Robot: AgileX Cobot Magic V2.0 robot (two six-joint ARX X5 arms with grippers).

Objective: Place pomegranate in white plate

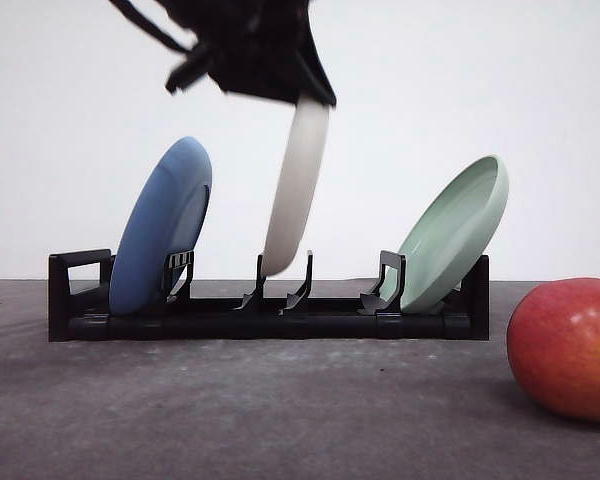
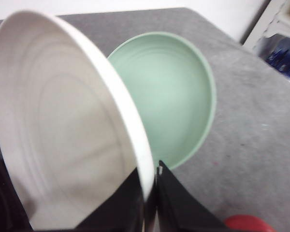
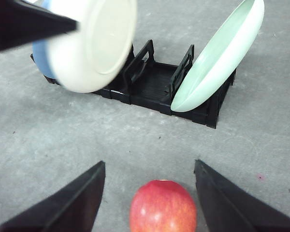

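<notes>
Two steps are judged outstanding: the white plate (image 1: 298,185), clamped at its rim by the left gripper (image 2: 150,203) and held just clear of the black rack (image 1: 270,320) between the blue plate (image 1: 160,228) and the pale green plate (image 1: 455,232), is not yet laid flat. The pomegranate (image 1: 568,348) is seen untouched on the grey table (image 1: 230,410) at about four o'clock from the rack. It is well below the spread fingers of the right gripper (image 3: 150,198), with nothing grasped.

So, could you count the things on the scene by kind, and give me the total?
Plates: 3 (blue plate, white plate held in the left pincer, pale green plate)
Racks: 1 (black dish rack)
Fruits: 1 (pomegranate, well below the open fingers of the right pincer)
Total: 5
</notes>
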